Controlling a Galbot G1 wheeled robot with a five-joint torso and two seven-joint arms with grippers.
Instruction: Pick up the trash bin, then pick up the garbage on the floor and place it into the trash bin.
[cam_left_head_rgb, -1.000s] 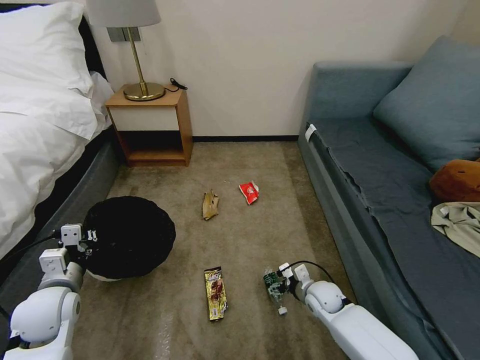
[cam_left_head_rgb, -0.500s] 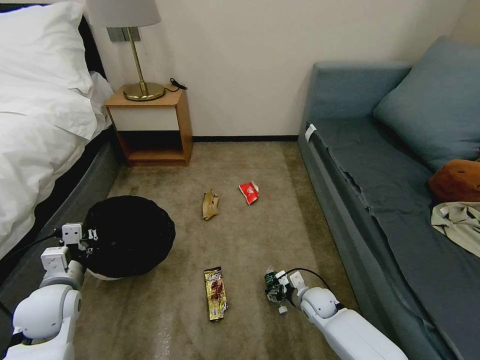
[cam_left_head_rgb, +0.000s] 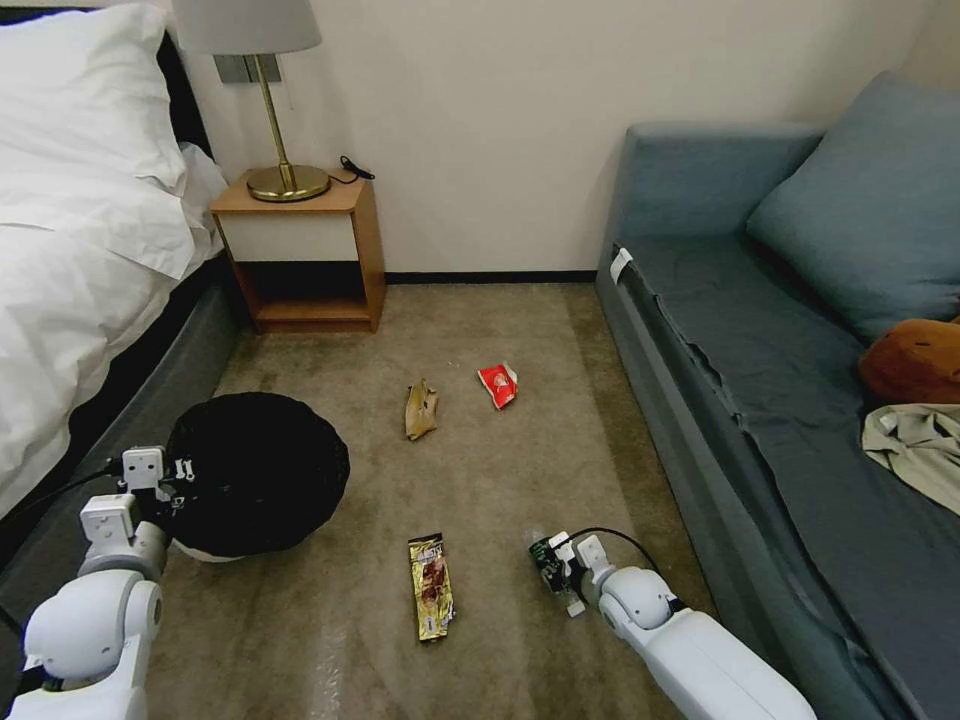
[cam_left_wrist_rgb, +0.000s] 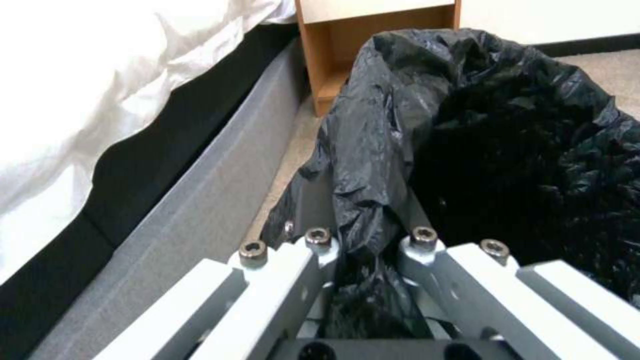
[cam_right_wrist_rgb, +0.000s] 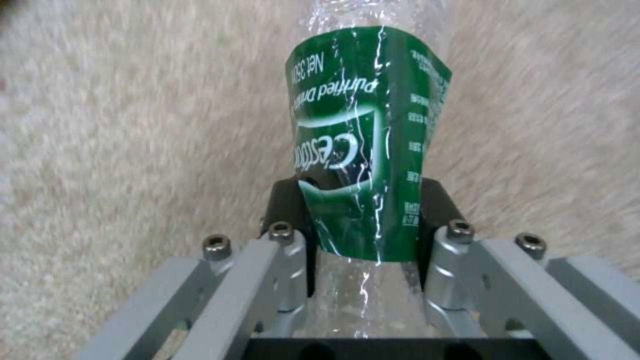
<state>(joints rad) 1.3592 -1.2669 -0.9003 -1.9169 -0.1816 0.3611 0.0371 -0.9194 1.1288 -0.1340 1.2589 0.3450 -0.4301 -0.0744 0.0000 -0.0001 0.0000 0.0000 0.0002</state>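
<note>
While your left gripper (cam_left_wrist_rgb: 363, 250) is clamped on the bag-covered rim of the trash bin (cam_left_head_rgb: 255, 470) beside the bed (cam_left_head_rgb: 80, 260), your right gripper (cam_right_wrist_rgb: 363, 225) has its jaws closed across the green label of the bottle (cam_right_wrist_rgb: 363, 145), low over the carpet (cam_left_head_rgb: 500, 470) near the sofa (cam_left_head_rgb: 760, 400).

Expect the bottle to weigh next to nothing; it looks empty and thin-walled, and the label is already creased where the pads squeeze it. It will likely dent rather than resist, and smooth plastic can slip if you swing hard, so a hold across the labelled middle seems the safest.

The bin is light too, but you are pinching soft, wrinkly liner over the rim, which may slide on the plastic beneath.

Three flatter pieces lie on the carpet: the snack wrapper (cam_left_head_rgb: 431, 586) just beside the bottle, the paper scrap (cam_left_head_rgb: 420, 410) and the red-and-white packet (cam_left_head_rgb: 499, 384) farther towards the nightstand (cam_left_head_rgb: 300, 250). All look limp and thin, so I judge you should pinch a raised edge.
</note>
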